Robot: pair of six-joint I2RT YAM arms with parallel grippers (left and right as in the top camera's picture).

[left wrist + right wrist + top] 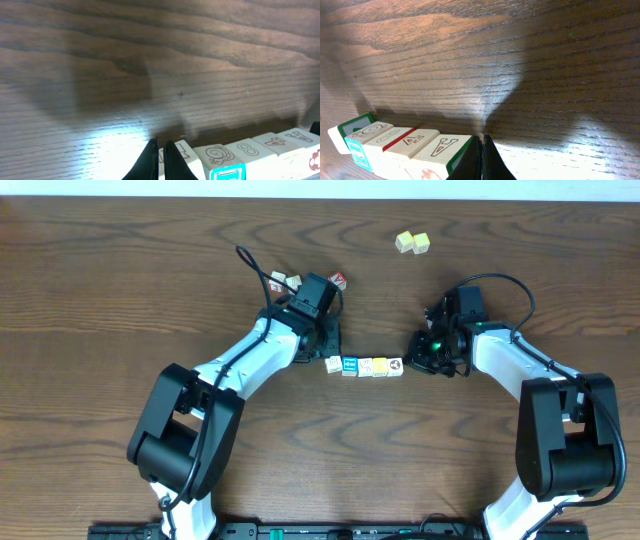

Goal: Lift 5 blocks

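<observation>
From overhead, the wooden table (120, 260) is busy behind the left gripper (322, 356). A red-topped cube (338, 280) and two white cubes (285, 281) sit just behind its wrist, apart from the work. A pair of pale yellow-green cubes (412, 243) lies well beyond the right gripper (411, 360). Nothing stands between the two tools except the blocks (365, 366): five tiny cubes, mostly cream, with one blue and one yellow. They sit in one row, with the left end cube turned askew, and the row's long axis runs from one gripper's tip to the other's.

In the left wrist view, the left gripper (161, 145) has its jaws pinched narrow, with nothing between them. The blocks (245, 149) start right beside its right-hand finger and run away to that side. Printed figures face up, a blue face shows towards the camera, and a red mark sits on the far end cube.

In the right wrist view, the right gripper (481, 146) is closed tight and empty. The blocks (412, 141) line up off its left finger, with the nearest cube's green edge tight against it. Red, green and blue edges show further along the row.
</observation>
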